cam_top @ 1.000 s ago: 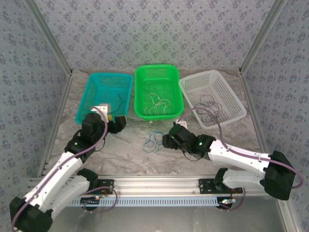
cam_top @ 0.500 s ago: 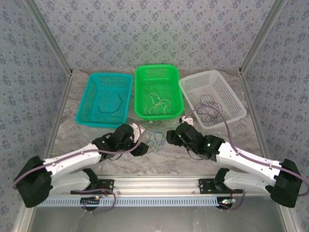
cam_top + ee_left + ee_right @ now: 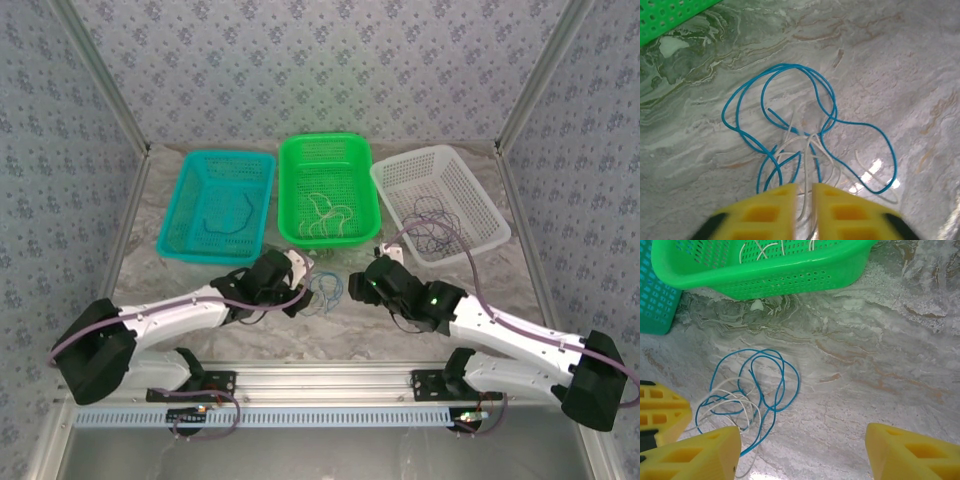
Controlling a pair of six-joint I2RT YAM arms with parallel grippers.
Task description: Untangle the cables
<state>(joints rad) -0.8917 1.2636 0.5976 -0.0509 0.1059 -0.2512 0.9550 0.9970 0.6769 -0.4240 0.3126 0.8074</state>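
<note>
Blue cable (image 3: 785, 64) and cream cable (image 3: 809, 140), tangled on worktop (image 3: 340, 325) at 6 o'clock of green basket (image 3: 790, 275): left gripper (image 3: 803, 191), newly arrived from 10 o'clock, now clenched on the cream cable, right gripper (image 3: 802, 450) released at 3 o'clock, so separation can likely begin.

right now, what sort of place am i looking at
Most likely a robot lab work cell: patterned wall panels box in a marble-look table, and the left arm and right arm are bolted to a metal rail at its near edge.
</note>
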